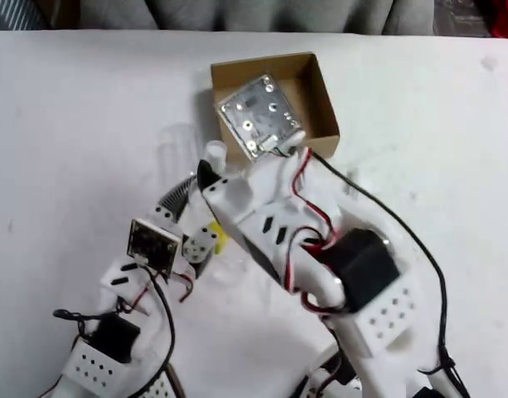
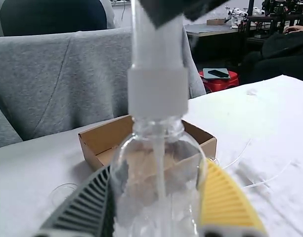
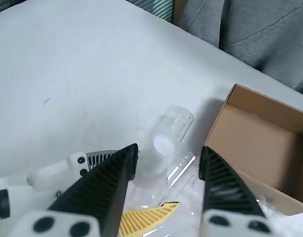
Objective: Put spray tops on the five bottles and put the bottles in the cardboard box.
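Closest in: clear bottle (image 2: 156, 148), upright, pinched at the body by left gripper (image 2: 158, 170), just beside the cardboard box (image 2: 92, 143). Probably mid-fitting, so hold the bottle firm, centre before closing, then press straight down without tilting. White spray top (image 2: 157, 91) seated on the neck, clear cap between the spread jaws of right gripper (image 3: 169, 149), nearer one jaw than the other.

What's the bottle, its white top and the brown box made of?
Bottle: looks like clear plastic, maybe glass; you can see right through it. Spray top: smooth white plastic, probably, not shiny. Box: dull brown cardboard, with thin stiff walls.
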